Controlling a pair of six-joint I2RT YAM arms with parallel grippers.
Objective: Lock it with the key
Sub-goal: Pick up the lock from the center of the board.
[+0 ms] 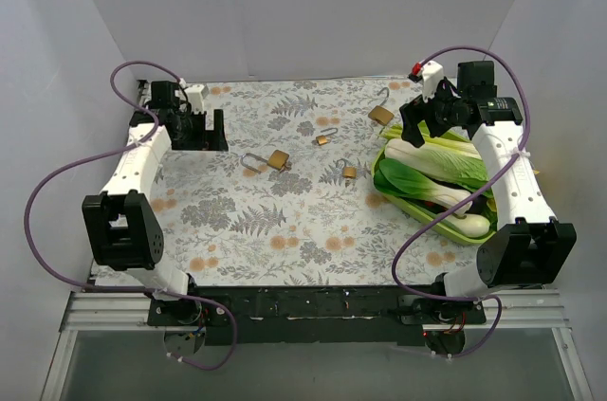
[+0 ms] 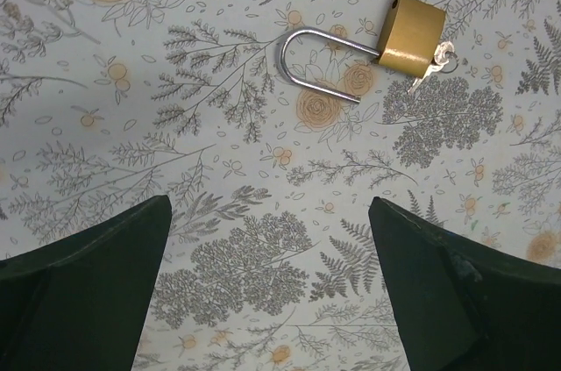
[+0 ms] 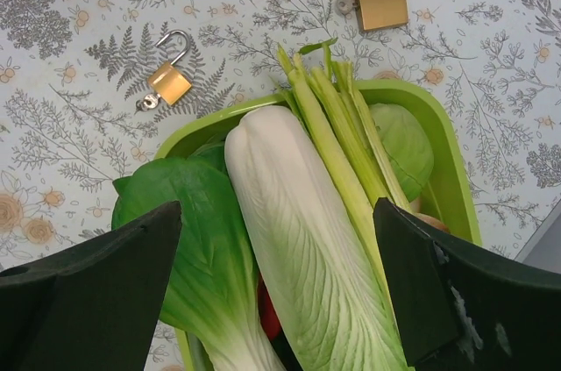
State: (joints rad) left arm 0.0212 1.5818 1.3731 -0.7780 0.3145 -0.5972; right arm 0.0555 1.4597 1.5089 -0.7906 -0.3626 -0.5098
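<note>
The left gripper (image 2: 269,204), spread wide and empty, hovers near the unlatched padlock (image 2: 412,33) holding its key (image 2: 429,68); the right gripper (image 3: 278,209), likewise, above the tray (image 3: 438,139)

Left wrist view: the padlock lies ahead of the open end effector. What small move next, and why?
Probably ease the left end effector forward and slightly right, toward the padlock. It lies ahead, right of centre, untouched, its shackle open and the key in its base.
</note>
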